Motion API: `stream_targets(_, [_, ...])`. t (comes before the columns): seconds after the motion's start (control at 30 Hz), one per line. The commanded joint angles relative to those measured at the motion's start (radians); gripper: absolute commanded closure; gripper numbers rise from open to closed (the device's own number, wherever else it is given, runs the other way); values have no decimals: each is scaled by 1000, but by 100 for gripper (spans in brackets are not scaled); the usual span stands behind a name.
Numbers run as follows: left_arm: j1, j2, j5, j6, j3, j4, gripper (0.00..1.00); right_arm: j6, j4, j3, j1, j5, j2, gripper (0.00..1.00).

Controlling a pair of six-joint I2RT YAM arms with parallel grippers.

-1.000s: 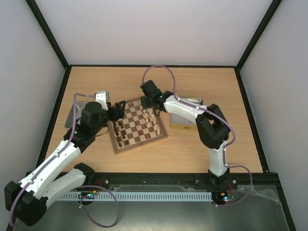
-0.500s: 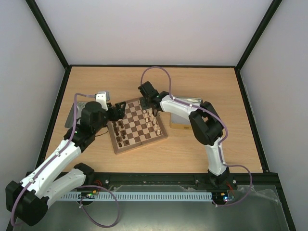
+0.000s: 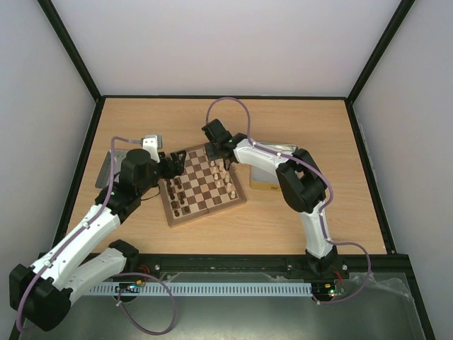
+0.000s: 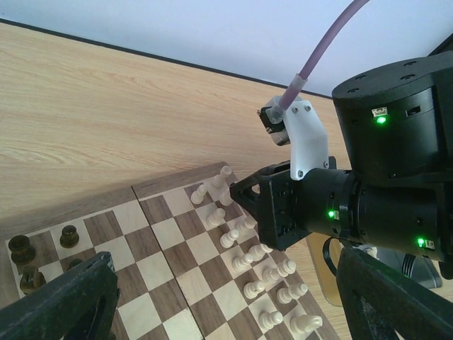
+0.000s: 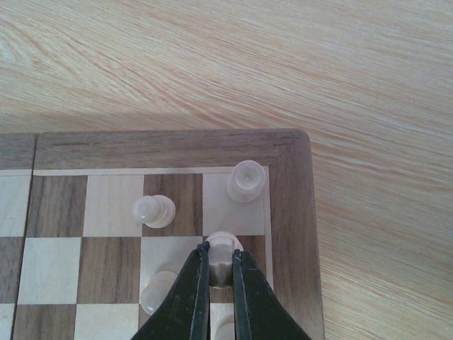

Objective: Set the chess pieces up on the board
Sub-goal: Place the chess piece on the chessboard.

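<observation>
R gripper pinched shut on upright cream piece, right under its fingers, on board edge square next to corner. L gripper wide open, empty, above the dark side. R arm nearer.

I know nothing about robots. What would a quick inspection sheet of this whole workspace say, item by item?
Surface: light wooden table.
Job's things: board near the middle; pale chess pieces along its right side, dark chess pieces at its left side.
Clutter: metal tin left of the board; second tin right of it, partly under the right arm.
Grippers: left gripper open over the board, holding nothing; right gripper shut on a pale piece by the board's corner.
Cables: a purple cable loops along each arm.
Surroundings: pale walls, black frame; light ribbed strip and clear plastic beyond the table's front edge.
</observation>
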Motion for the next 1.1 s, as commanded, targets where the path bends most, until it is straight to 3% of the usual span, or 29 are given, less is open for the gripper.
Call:
stream_targets(0.0, [7,7,12,-5,-16,10,14,11,-49,32,-7,30,9,95])
stream_targets(0.5, [8,12,18,-4,-18,15,14,17,-67,46,-21,-15,27,91])
stream_targets(1.07, [8,12,21,-3,-18,16,14,41,-82,56,-24,-16,-27,77])
